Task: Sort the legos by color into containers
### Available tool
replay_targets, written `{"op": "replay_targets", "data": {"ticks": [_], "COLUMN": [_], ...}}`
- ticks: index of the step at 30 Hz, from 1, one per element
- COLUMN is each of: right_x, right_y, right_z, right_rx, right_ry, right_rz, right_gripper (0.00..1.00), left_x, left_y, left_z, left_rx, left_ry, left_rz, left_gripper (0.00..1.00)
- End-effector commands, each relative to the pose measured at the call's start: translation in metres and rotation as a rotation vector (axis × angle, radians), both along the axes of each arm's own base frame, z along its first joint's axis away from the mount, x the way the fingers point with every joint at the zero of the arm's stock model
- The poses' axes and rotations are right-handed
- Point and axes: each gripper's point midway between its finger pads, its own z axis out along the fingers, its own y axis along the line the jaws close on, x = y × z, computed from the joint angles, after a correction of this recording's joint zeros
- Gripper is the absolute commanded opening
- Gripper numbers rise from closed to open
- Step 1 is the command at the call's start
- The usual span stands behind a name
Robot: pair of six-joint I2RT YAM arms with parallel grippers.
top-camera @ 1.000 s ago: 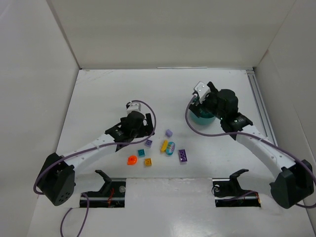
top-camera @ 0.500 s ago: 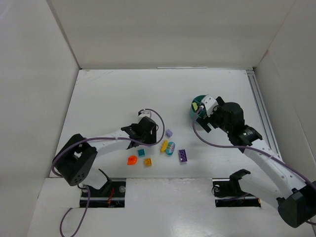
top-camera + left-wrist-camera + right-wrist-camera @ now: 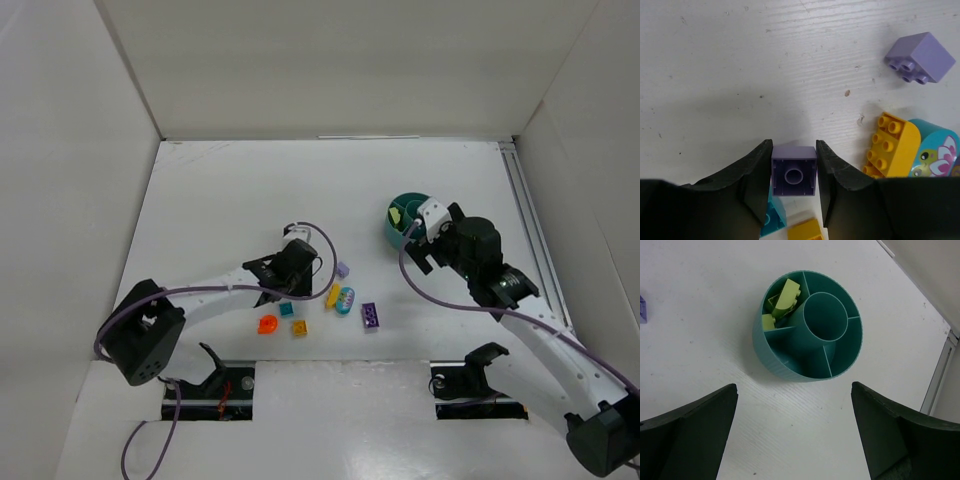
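The lilac brick [image 3: 794, 176] is a small square block of hard plastic. Its hollow underside, with one round tube in the middle, faces the left wrist camera. It should be very light and stiff, with smooth walls that can slip a little, so the best hold is probably on two opposite flat walls and not on the studs. The left gripper [image 3: 794, 147] holds it just so: the dark fingers [image 3: 755, 170] are closed against its two sides. It cannot be told whether it rests on the table [image 3: 230, 200] or is raised a little.

In this view a second lilac brick [image 3: 919, 57] lies at 1 o'clock from the held one, well apart and tilted, with its studs showing. At 3 o'clock a yellow brick [image 3: 890, 145] touches an oval blue piece [image 3: 935, 152] with a flower picture. A teal brick [image 3: 772, 220] and another yellow brick [image 3: 807, 231] show just under the fingers, at 6 o'clock.

From above, the teal cup [image 3: 405, 222] stands at 2 o'clock from this group. Pale green bricks [image 3: 782, 297] sit in its outer compartment at 10 o'clock; the other compartments look empty. The right gripper [image 3: 794, 390] hangs over the cup with its jaws wide apart, holding nothing.
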Motion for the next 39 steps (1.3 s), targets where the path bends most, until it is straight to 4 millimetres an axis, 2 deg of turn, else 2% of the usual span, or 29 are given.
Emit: {"op": "replay_targets", "data": {"ticks": [1,3,6,8,9,10,11,12,14,15,17,18,21,22,25,27,28,32,39], "right_x": [-0.001,-0.004,-0.013,-0.021,-0.027,-0.031,-0.035,-0.039,-0.041,-0.041,-0.04,-0.041,-0.043,-0.043,-0.043,-0.043,-0.043,-0.043,-0.043], "right_y": [-0.006,-0.019,-0.042,-0.071,-0.079,-0.097,-0.103,-0.112,-0.117,-0.119,-0.119,-0.121,-0.123,-0.123,-0.126,-0.126,-0.126,-0.123,-0.123], "right_z": [0.009,0.013,0.016,0.011,0.008,0.014,0.01,0.009,0.008,0.008,0.005,0.006,0.008,0.008,0.008,0.008,0.008,0.003,0.003], "right_rx": [0.029,0.031,0.048,0.011,0.029,0.018,0.004,-0.011,-0.01,-0.002,-0.009,-0.013,-0.014,-0.014,-0.014,-0.014,-0.014,-0.013,-0.013], "right_ry": [-0.036,-0.047,-0.047,-0.031,-0.019,-0.036,-0.023,-0.009,-0.005,-0.005,0.004,0.0,0.003,0.003,0.003,0.003,0.003,0.016,0.016], "right_rz": [-0.043,-0.11,-0.244,-0.382,-0.444,-0.539,-0.572,-0.61,-0.64,-0.655,-0.655,-0.665,-0.679,-0.679,-0.688,-0.688,-0.688,-0.672,-0.672], "right_gripper": [1.0,1.0,1.0,1.0,1.0,1.0,1.0,1.0,1.0,1.0,1.0,1.0,1.0,1.0,1.0,1.0,1.0,1.0,1.0], "left_x": [-0.001,0.007,0.027,0.046,0.053,0.058,0.073,0.081,0.097,0.113,0.126,0.143,0.161,0.176,0.196,0.201,0.205,0.222,0.23], "left_y": [-0.003,-0.011,-0.03,-0.053,-0.062,-0.072,-0.089,-0.095,-0.111,-0.126,-0.146,-0.162,-0.189,-0.205,-0.234,-0.248,-0.253,-0.272,-0.297], "left_z": [0.021,0.038,0.075,0.11,0.124,0.134,0.154,0.162,0.177,0.19,0.2,0.208,0.213,0.217,0.22,0.218,0.221,0.21,0.197], "left_rx": [-0.047,-0.083,-0.147,-0.198,-0.215,-0.228,-0.243,-0.238,-0.241,-0.233,-0.242,-0.248,-0.249,-0.259,-0.288,-0.306,-0.316,-0.366,-0.417], "left_ry": [-0.035,-0.078,-0.173,-0.245,-0.272,-0.284,-0.327,-0.347,-0.386,-0.42,-0.44,-0.464,-0.465,-0.477,-0.495,-0.497,-0.512,-0.532,-0.542], "left_rz": [0.0,-0.009,-0.038,-0.081,-0.102,-0.131,-0.16,-0.175,-0.195,-0.217,-0.254,-0.262,-0.309,-0.308,-0.337,-0.369,-0.368,-0.346,-0.36], "left_gripper": [0.2,0.2,0.2,0.19,0.19,0.19,0.19,0.19,0.19,0.19,0.19,0.19,0.19,0.19,0.19,0.2,0.2,0.22,0.26]}}
